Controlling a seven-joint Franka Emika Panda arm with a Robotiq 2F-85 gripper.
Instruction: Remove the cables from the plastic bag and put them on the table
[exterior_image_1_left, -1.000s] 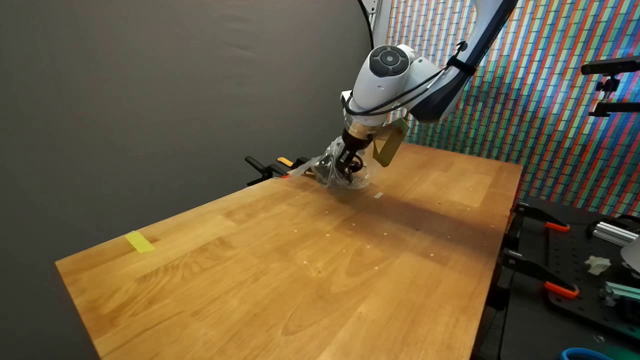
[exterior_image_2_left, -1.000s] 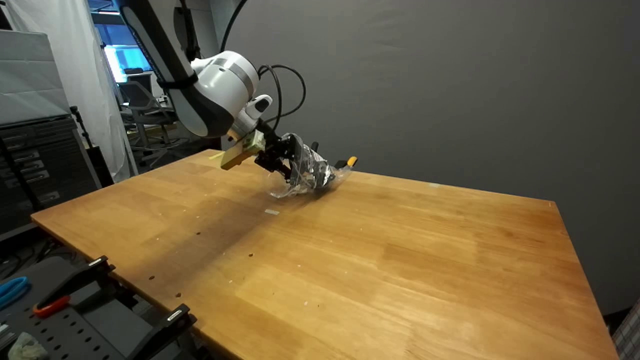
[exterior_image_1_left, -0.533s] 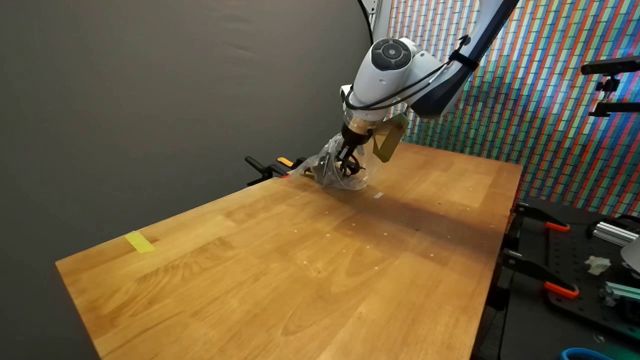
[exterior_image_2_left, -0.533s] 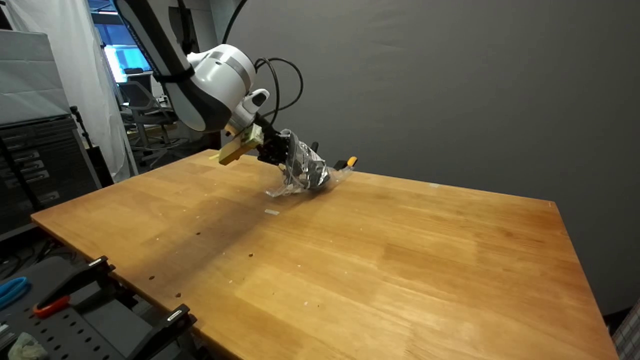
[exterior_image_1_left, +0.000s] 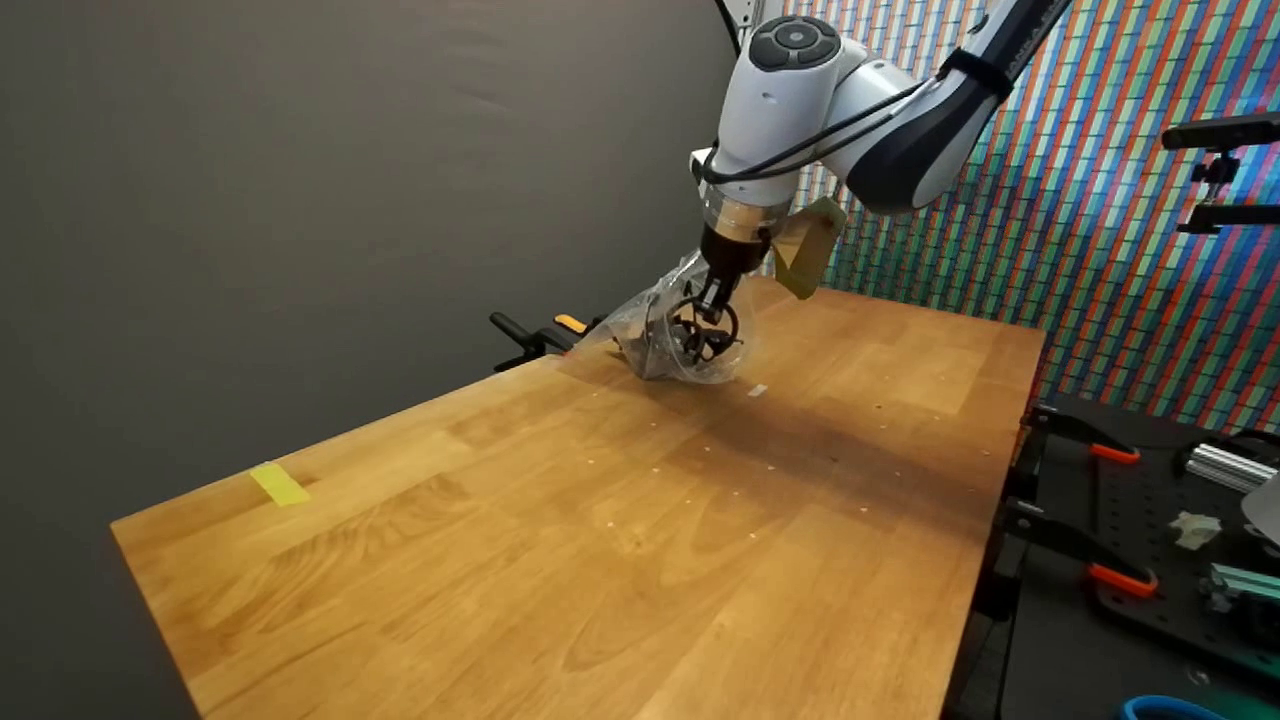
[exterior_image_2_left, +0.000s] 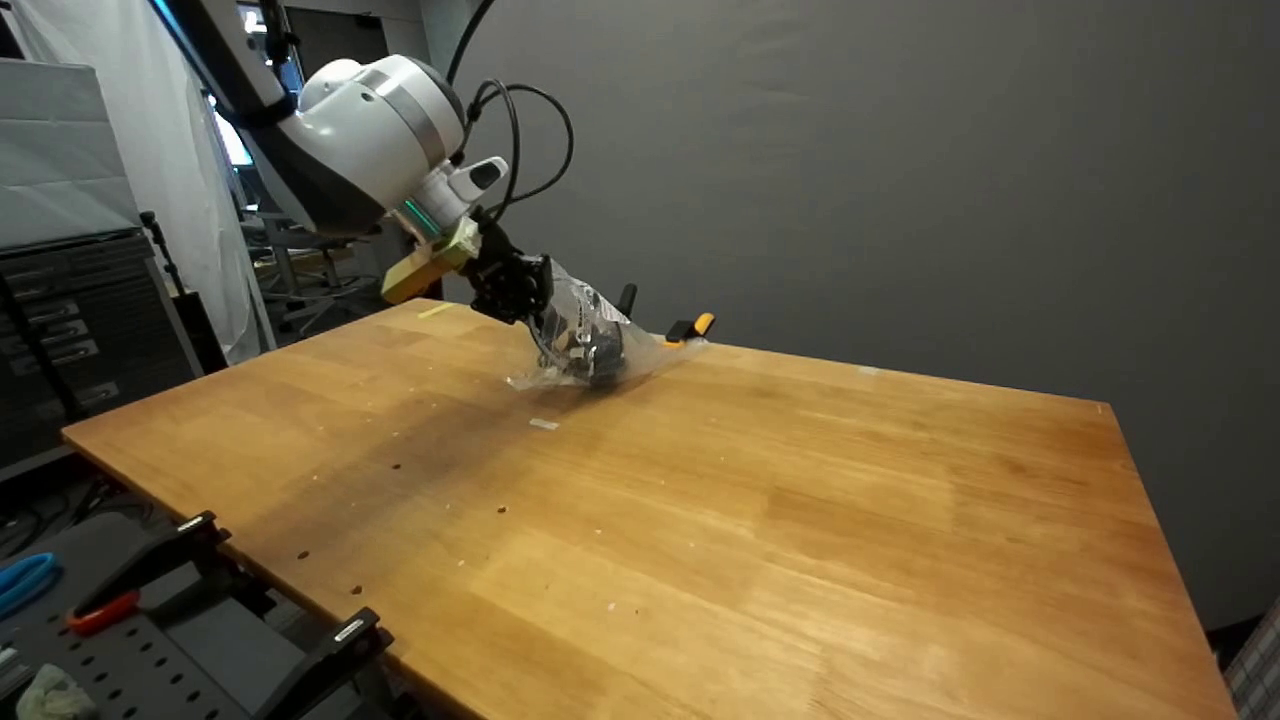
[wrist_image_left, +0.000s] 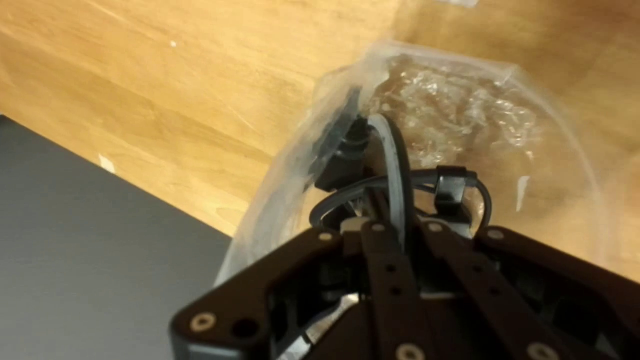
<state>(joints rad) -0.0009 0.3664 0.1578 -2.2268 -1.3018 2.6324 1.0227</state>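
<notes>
The clear plastic bag (exterior_image_1_left: 650, 330) lies at the table's back edge in both exterior views, its mouth turned toward my gripper. Dark cables (exterior_image_1_left: 705, 345) show inside that mouth, one loop standing up to the fingertips. My gripper (exterior_image_1_left: 712, 312) is at the bag's opening, just above the table, tilted down. In the wrist view a grey-black cable (wrist_image_left: 392, 150) runs up from between the narrowed fingers, and my gripper (wrist_image_left: 400, 227) is shut on it. A black plug (wrist_image_left: 342, 162) rests behind the bag's film. The fingertips are partly hidden by the cable.
The wooden table (exterior_image_1_left: 560, 520) carries a yellow tape strip (exterior_image_1_left: 280, 484). Clamps (exterior_image_2_left: 690, 328) stick up at the back edge behind the bag. A dark side table (exterior_image_1_left: 1070, 650) with orange-tipped clamps adjoins the table's side.
The fingers have closed on the cable. My arm has drawn back a little, holding a cable loop. The bag's near end has stretched toward the gripper.
</notes>
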